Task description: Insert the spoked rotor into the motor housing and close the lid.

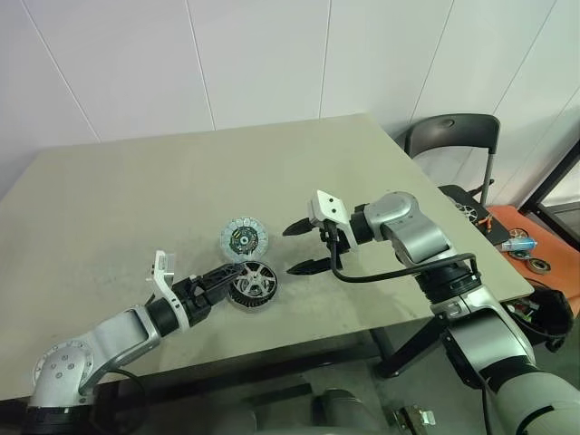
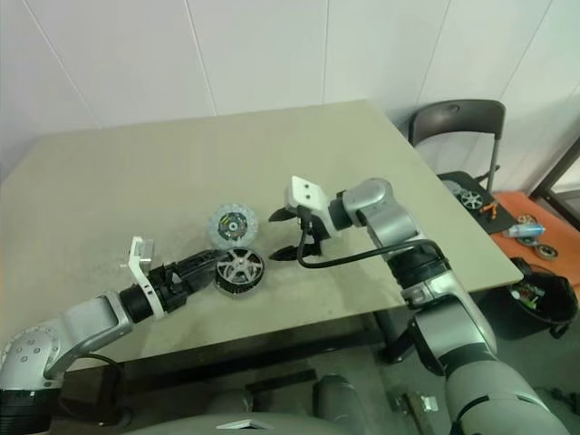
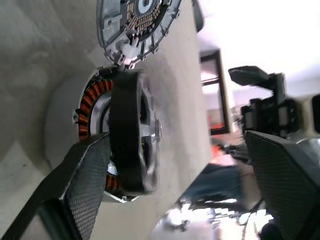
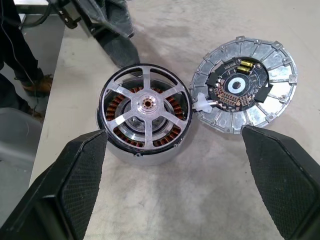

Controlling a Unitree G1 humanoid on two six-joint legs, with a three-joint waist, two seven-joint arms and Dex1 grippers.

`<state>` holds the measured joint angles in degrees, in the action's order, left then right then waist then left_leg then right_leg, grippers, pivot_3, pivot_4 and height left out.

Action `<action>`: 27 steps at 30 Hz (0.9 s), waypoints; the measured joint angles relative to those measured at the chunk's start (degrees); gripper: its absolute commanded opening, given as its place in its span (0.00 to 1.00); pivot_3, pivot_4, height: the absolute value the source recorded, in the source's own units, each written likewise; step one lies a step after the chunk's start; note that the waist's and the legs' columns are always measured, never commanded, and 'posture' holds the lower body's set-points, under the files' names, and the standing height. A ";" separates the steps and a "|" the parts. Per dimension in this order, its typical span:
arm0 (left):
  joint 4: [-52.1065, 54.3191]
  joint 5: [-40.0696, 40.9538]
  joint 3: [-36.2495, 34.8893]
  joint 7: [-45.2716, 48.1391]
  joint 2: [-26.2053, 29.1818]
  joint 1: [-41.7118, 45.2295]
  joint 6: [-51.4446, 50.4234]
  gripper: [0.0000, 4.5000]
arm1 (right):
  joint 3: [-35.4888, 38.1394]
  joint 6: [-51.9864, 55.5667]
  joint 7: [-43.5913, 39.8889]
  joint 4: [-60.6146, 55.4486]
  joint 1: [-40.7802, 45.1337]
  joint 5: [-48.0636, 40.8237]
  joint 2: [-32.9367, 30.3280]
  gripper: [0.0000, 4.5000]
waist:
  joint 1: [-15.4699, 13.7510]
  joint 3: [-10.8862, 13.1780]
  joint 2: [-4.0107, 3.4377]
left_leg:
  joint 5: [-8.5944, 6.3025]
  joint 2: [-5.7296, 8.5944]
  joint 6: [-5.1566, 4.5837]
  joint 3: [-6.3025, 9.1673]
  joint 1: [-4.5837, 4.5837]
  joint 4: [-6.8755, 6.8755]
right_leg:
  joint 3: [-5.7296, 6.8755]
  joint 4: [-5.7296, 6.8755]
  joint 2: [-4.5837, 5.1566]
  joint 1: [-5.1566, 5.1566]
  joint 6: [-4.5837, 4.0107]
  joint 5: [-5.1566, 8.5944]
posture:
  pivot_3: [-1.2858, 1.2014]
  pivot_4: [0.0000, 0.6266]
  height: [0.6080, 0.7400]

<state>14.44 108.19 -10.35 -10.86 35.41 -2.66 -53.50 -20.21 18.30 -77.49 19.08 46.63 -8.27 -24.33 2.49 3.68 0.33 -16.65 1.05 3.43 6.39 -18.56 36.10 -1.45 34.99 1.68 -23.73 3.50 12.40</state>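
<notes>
While the rotor (image 1: pixel 251 282) sits on the housing (image 4: pixel 131 148) near the front edge of the table (image 1: pixel 109 199), the head views show the left gripper (image 1: pixel 220 281) right beside it with jaws spread and holding nothing. The right gripper (image 1: pixel 300 246) hovers just to the other side, jaws wide and empty. The lid (image 1: pixel 243 239) lies flat just behind, its segmented face up.

From the left wrist, one finger (image 3: pixel 85 180) lies very close against the rotor's rim, so pulling away carelessly could drag or tip the rotor out of its seat.

From the right wrist, the rotor looks slightly off-centre over the copper windings; if so, closing the lid could jam. A short white connector joins lid and housing and might snag.
</notes>
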 measured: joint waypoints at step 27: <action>13.97 -50.34 -1.83 26.07 25.47 -2.50 12.41 1.00 | 1.21 5.70 2.92 -2.49 -1.70 -3.40 5.06 0.57 | 0.62 0.30 -0.18 | 0.04 -0.01 0.04 -0.09 -0.87 -0.09 | -0.08 0.15 -0.05 -1.00 -0.03 -0.03 | 0.52 0.00 1.00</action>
<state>28.41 57.85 -12.18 15.21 60.88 -5.16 -41.09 -19.00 24.00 -74.57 16.60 44.93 -11.67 -19.26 3.11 3.99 0.15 -16.62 1.03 3.46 6.30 -19.43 36.01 -1.53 35.14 1.62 -24.73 3.46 12.36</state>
